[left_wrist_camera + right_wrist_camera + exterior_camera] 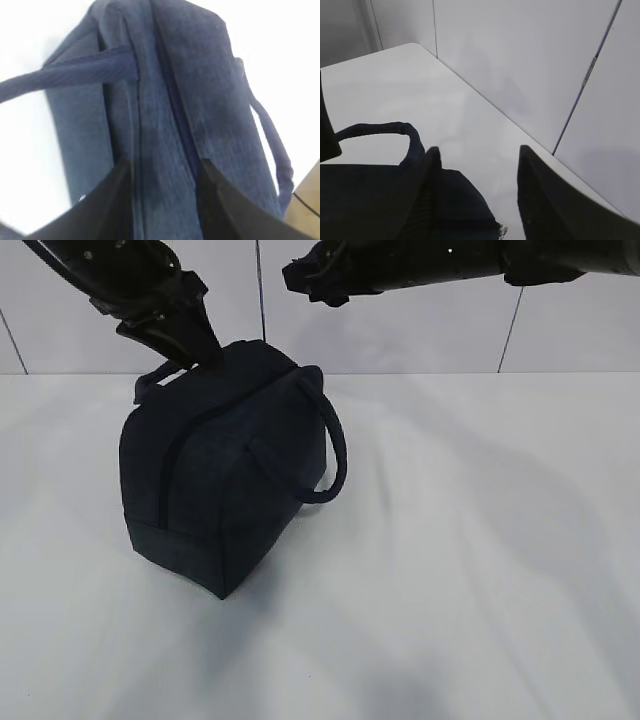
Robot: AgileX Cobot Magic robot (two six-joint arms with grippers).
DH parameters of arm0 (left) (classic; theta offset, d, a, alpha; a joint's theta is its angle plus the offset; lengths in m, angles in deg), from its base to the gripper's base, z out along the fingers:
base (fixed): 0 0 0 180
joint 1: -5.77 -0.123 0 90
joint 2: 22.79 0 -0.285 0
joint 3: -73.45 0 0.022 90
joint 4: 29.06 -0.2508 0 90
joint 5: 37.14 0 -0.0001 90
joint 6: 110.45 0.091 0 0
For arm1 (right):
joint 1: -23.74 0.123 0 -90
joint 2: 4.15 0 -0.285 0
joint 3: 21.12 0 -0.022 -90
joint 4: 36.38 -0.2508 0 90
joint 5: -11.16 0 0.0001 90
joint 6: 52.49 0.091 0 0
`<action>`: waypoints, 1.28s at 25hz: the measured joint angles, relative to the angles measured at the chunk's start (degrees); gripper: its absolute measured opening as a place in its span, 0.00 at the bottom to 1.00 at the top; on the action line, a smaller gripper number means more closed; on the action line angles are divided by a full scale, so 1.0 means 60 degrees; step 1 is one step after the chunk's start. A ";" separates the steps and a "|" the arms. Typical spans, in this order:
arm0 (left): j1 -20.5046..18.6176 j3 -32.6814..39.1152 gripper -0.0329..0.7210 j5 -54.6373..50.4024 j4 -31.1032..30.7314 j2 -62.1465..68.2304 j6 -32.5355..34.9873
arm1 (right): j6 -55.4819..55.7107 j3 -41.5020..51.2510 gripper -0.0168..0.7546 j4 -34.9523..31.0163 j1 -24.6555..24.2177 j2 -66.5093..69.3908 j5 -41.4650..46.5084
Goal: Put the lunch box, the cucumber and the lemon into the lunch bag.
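Lunch bag (215, 485) upright on white counter (480, 570), zipper seam running up its side. Left gripper (162, 200): jaws part open, straddling top fabric ridge of bag (fabric between jaws, firm grip not confirmed). Right gripper (477, 195): jaws about half open, empty, just above bag's far end; handle (385, 131) left of jaws.

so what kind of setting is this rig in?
Probably a lab or test bench, not a kitchen: a plain white table, bare pale wall panels with seams behind it, and only a navy lunch bag staged between two black arms.
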 joint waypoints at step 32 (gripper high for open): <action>0.0000 0.4289 0.38 -0.0219 -0.2762 -0.6721 -0.2209 | -0.0820 0.1132 0.50 0.0000 -0.0254 -0.1484 -0.1499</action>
